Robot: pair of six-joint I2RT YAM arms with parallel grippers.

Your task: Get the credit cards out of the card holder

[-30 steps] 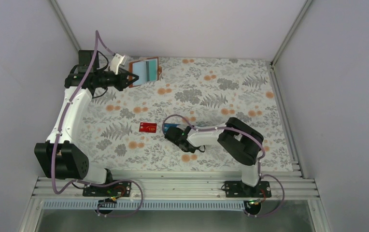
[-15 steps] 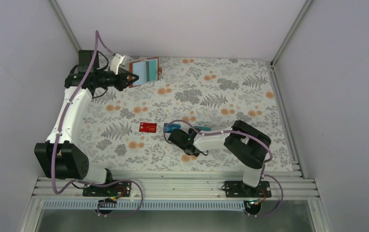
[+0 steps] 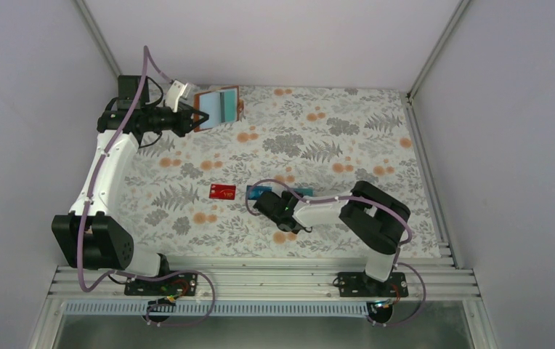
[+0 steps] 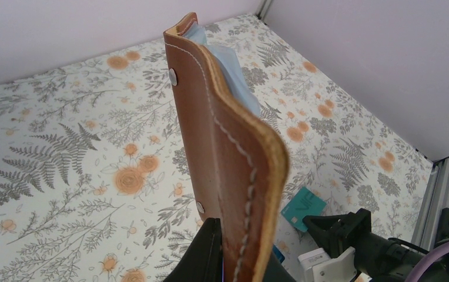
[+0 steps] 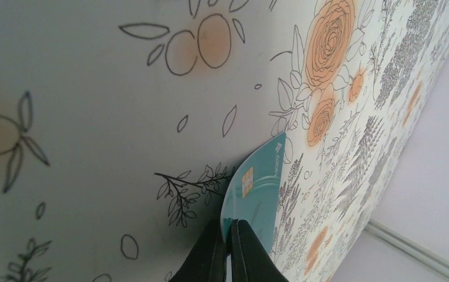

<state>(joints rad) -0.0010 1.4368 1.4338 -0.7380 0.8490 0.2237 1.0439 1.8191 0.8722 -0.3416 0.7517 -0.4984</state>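
Left gripper [image 4: 228, 261]: closed on the bottom edge of the brown leather folding card holder [image 4: 228, 147], which it holds above the far-left corner of the floral-patterned table [image 3: 333, 145].

Holder: long axis runs up and away from the fingers. The pale blue pockets face the overhead camera. The leather bows along its length, so it looks supple and light. A grip low on the spine seems right, leaving the pocket mouths free.

Right gripper [image 5: 229, 230]: clamped on one short edge of the thin teal plastic card [image 5: 258, 191], low over the table's middle, towards the near edge.

Teal card: long axis points away from the fingertips. It curves visibly, so I judge it springy, slick and nearly weightless. Pinch by an edge only. Cannot tell whether its far end touches the cloth.

A red card with gold lettering [image 3: 222, 191] and a blue card [image 3: 257, 192] lie flat just left of it, long sides along the near edge.
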